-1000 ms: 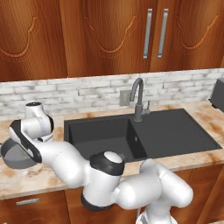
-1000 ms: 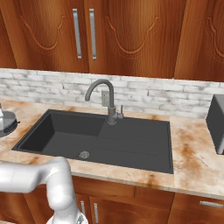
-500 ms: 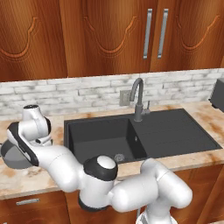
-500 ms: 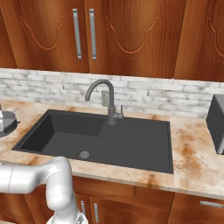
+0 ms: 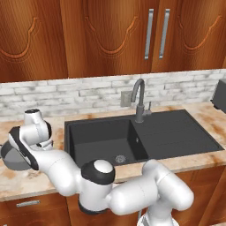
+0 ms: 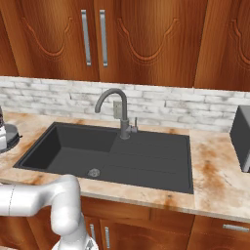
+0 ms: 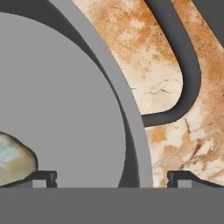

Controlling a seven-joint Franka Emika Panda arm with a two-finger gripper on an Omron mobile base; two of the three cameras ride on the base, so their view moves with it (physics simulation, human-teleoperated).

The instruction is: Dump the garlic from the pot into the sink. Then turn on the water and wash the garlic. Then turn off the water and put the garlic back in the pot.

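The white arm's 2-finger gripper (image 7: 112,178) hangs released over the round, shallow grey metal pot (image 7: 65,100), its 2 dark tips spread wide to either side of the pot's rim, one inside and one outside, grasping nothing. The small whitish, pale-green lumpy garlic bulb (image 7: 15,159) lies on the pot's flat floor, just beside the inner fingertip. One dark loop handle (image 7: 186,74) curves out from the pot's wall over the mottled orange-and-cream stone counter (image 7: 148,52). From the left base view the pot (image 5: 12,155) sits at the counter's left end, about midway between its front and back edges, left of the large dark charcoal rectangular sink (image 5: 141,137). The dark grey gooseneck faucet (image 5: 139,99) stands at the sink's back edge. No writing or brand marks can be read anywhere.
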